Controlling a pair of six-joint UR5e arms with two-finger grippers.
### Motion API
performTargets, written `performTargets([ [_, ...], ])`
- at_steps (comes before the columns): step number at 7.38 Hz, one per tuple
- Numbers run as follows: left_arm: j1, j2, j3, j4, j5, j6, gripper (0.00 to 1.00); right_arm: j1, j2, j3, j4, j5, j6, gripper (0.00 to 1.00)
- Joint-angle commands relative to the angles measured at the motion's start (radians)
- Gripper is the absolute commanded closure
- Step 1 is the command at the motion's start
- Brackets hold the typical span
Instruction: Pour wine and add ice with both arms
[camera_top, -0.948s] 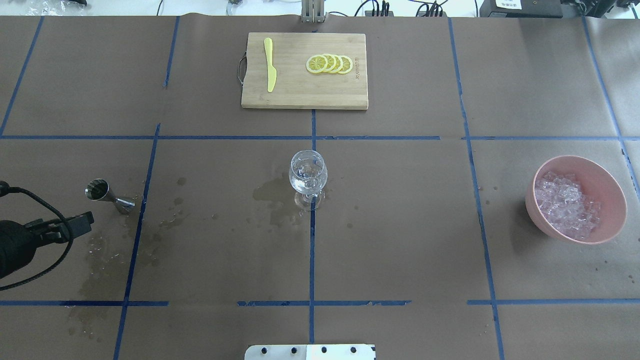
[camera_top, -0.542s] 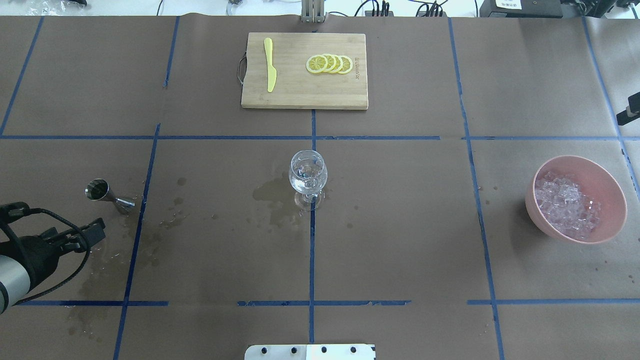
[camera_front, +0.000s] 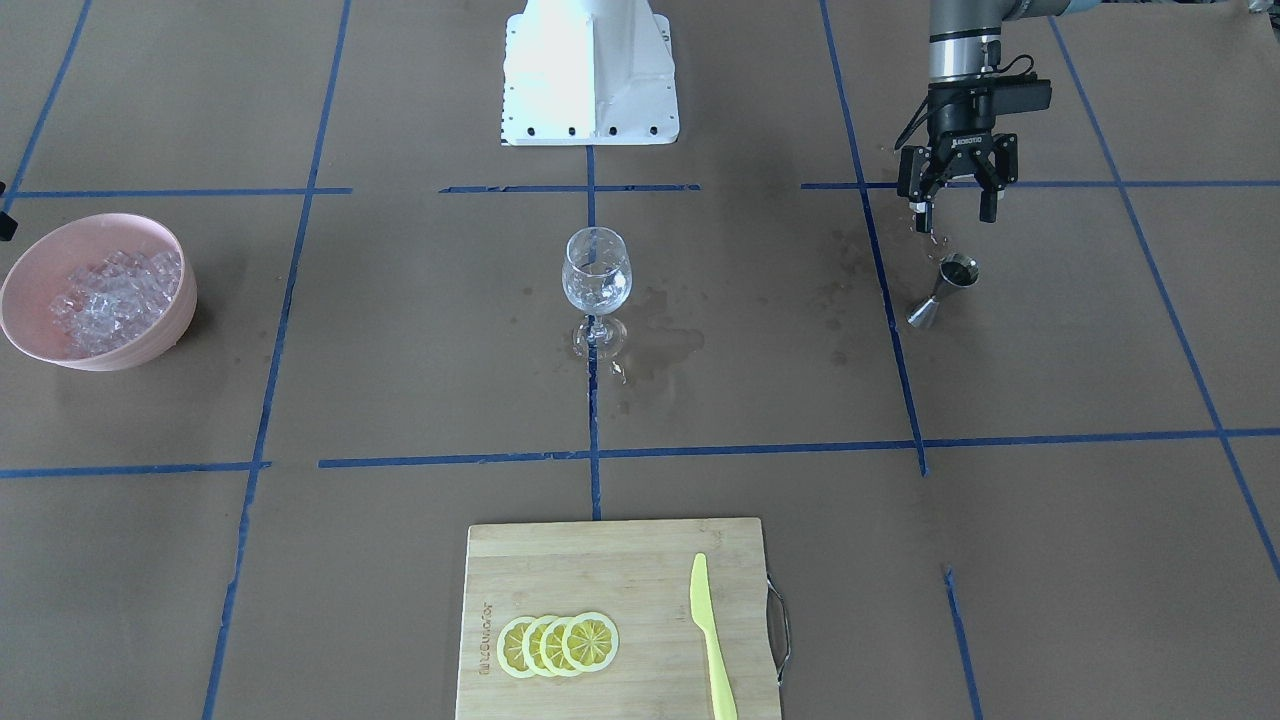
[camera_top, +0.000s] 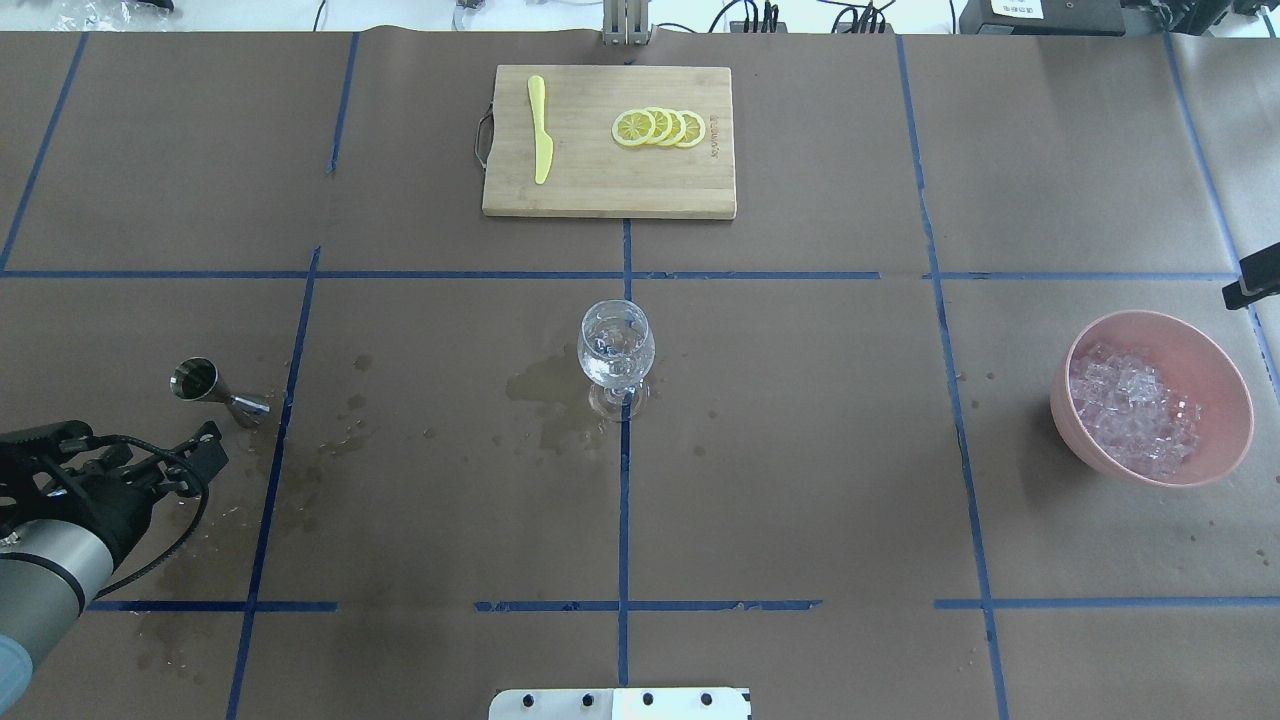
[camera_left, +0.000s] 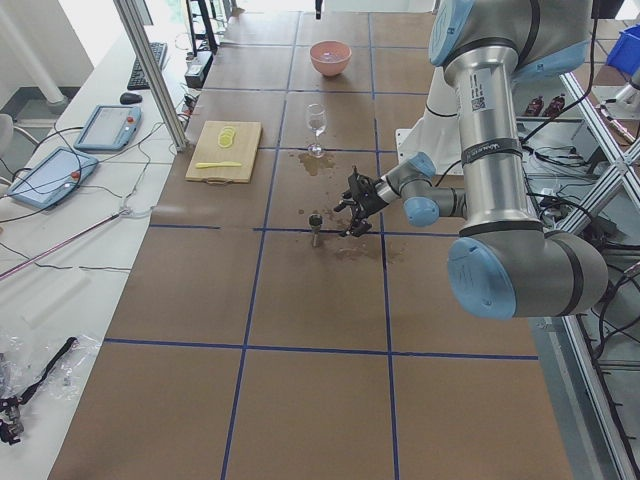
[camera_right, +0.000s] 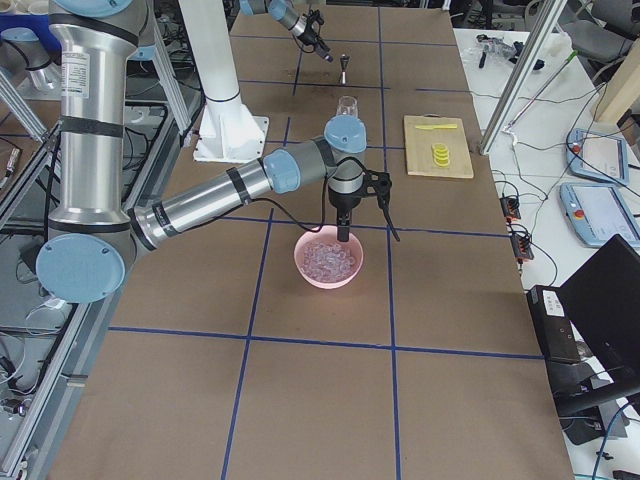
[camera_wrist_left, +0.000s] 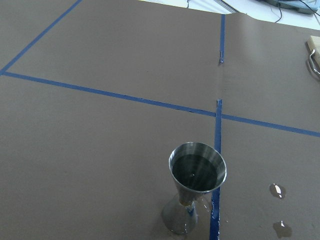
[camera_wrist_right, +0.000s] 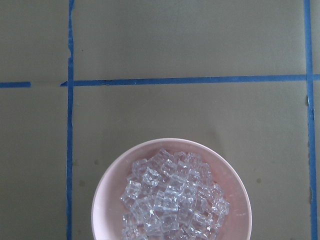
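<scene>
Left pincer (camera_front: 955, 211), jaws apart and empty, near the upright steel jigger (camera_front: 944, 289).

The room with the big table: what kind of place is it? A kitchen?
Probably a robot lab, not a kitchen. The table is covered in brown paper with blue tape lines, a big robot arm stands beside it, and control tablets with cables lie on a side bench.
</scene>
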Motion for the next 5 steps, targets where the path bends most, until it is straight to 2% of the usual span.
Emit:
performTargets([
  [1,0.007,-0.046,0.067,0.005,0.088,-0.001,0.00,-0.120,-0.095,0.008,0.205,-0.083,0.141,0.00],
  [3,0.006,-0.093,0.127,0.006,0.141,-0.001,0.00,-0.141,-0.125,0.002,0.296,-0.119,0.147,0.00],
  [5,0.006,-0.149,0.195,0.009,0.198,0.001,0.00,-0.153,-0.124,0.000,0.307,-0.147,0.148,0.00],
])
